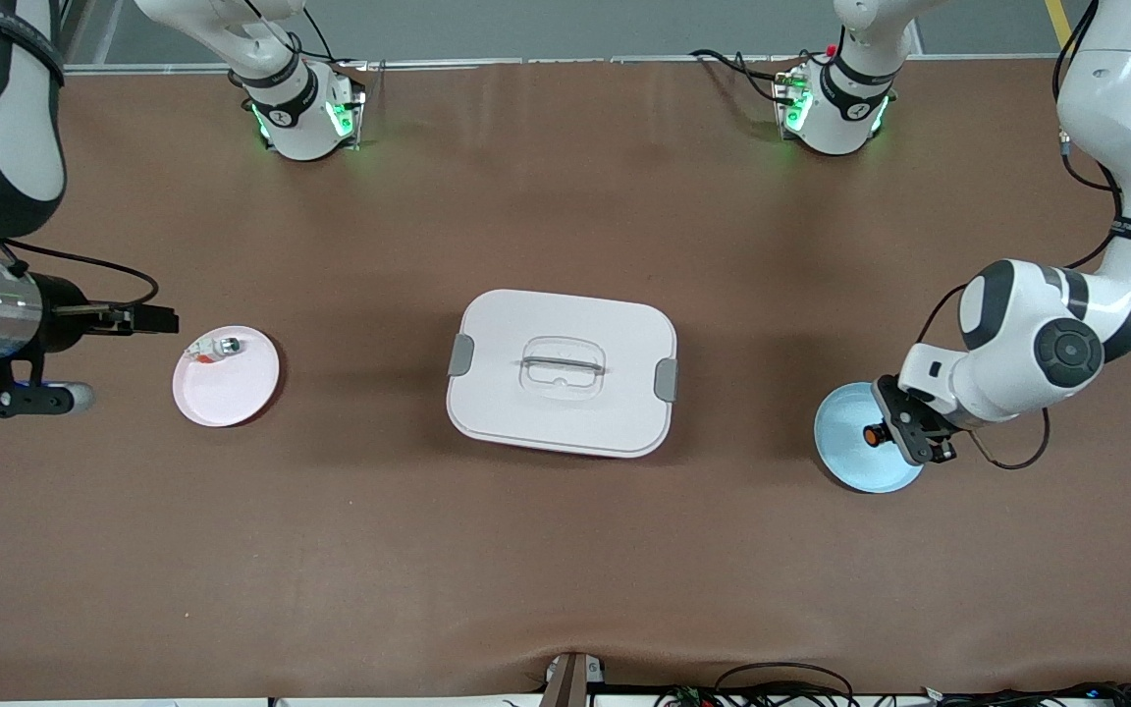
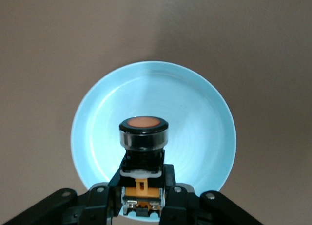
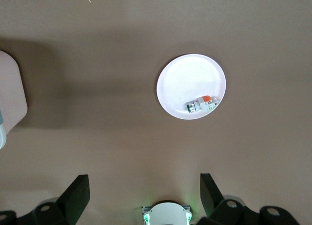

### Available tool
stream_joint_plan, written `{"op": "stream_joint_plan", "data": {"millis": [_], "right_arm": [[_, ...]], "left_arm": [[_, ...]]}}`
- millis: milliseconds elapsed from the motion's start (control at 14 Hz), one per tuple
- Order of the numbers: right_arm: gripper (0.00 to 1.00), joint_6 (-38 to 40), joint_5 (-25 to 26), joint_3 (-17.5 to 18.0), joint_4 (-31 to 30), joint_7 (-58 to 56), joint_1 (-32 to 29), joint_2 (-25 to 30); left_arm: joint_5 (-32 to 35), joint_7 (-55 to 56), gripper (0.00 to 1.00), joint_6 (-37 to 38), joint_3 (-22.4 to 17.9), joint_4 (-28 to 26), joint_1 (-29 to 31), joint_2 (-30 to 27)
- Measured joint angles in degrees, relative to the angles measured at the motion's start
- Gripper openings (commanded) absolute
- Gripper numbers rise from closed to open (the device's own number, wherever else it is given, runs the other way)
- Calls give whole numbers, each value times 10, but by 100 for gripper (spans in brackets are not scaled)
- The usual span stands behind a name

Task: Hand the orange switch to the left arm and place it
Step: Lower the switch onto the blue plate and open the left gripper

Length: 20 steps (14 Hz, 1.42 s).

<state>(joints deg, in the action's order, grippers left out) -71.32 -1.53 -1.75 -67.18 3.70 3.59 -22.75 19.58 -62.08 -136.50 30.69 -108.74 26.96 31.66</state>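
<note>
Left gripper [image 2: 141, 198] clamps orange switch [image 2: 143, 137] over blue plate [image 2: 97, 122] — right gripper [image 3: 145, 198] wide, empty.

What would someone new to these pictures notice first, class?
The big white box sits mid-table. At the left arm's end, the left hand is shut on the orange switch over a light-blue plate. At the right arm's end, the open right hand waits beside a pink plate.
</note>
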Motion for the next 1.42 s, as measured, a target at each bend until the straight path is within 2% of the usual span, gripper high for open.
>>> {"op": "stream_joint_plan", "data": {"millis": [214, 427, 1139, 1210, 1281, 1353, 1424], "right_arm": [[100, 1, 8, 2, -1, -1, -1, 0], [100, 1, 12, 2, -1, -1, -2, 0], [100, 1, 32, 2, 2, -53, -19, 1], [100, 1, 35, 1, 4, -53, -19, 2], [100, 1, 36, 0, 7, -53, -20, 3], [100, 2, 36, 0, 8, -53, -23, 5], [100, 5, 36, 0, 9, -53, -26, 8]], "left_arm": [[34, -52, 0, -32, 0, -26, 15, 0], [88, -57, 0, -42, 1, -32, 15, 4], [155, -60, 0, -102, 2, -35, 15, 57], [161, -60, 4, -102, 2, -35, 15, 57], [164, -60, 16, -102, 2, -35, 15, 57], [164, -60, 81, -102, 2, -35, 16, 57], [164, -60, 100, -102, 2, -35, 16, 57]]}}
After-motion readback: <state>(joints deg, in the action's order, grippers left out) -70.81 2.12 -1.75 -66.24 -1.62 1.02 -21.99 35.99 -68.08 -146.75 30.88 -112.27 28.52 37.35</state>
